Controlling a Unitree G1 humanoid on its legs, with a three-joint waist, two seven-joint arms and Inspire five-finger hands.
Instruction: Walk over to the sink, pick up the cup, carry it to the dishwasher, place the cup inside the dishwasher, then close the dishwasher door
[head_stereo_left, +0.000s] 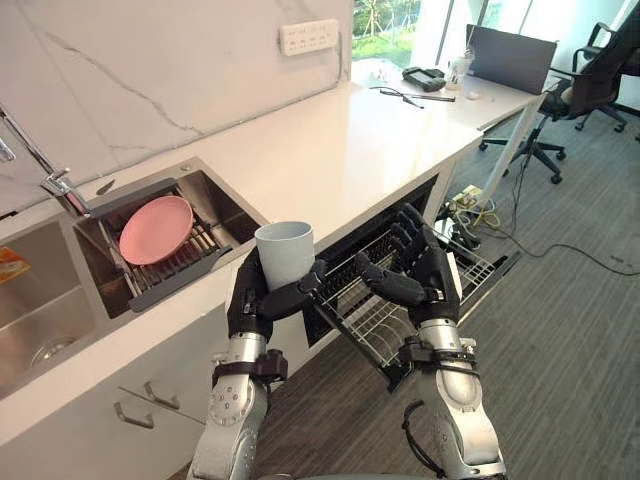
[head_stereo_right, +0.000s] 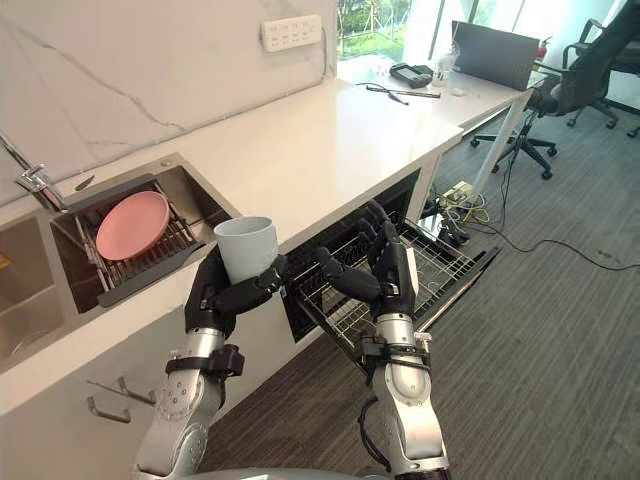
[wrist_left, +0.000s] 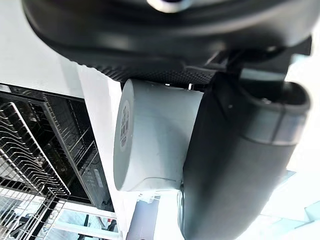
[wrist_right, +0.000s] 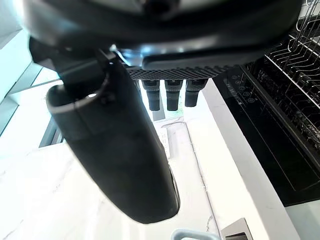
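A pale blue-grey cup (head_stereo_left: 285, 254) stands upright in my left hand (head_stereo_left: 262, 298), whose fingers and thumb curl round its lower half. It hangs in front of the counter edge, between the sink and the dishwasher. The left wrist view shows the cup (wrist_left: 155, 142) pressed between thumb and palm. The dishwasher (head_stereo_left: 350, 262) is open under the counter, its wire rack (head_stereo_left: 385, 320) pulled out over the lowered door (head_stereo_left: 482, 272). My right hand (head_stereo_left: 420, 275) hovers open over the rack, fingers straight, holding nothing.
A pink plate (head_stereo_left: 156, 229) lies on a drain rack in the sink (head_stereo_left: 215, 200) to the left, by a tap (head_stereo_left: 40, 165). White counter (head_stereo_left: 340, 140) runs back to a desk with office chairs (head_stereo_left: 585, 85). Cables (head_stereo_left: 480, 212) lie on the floor past the door.
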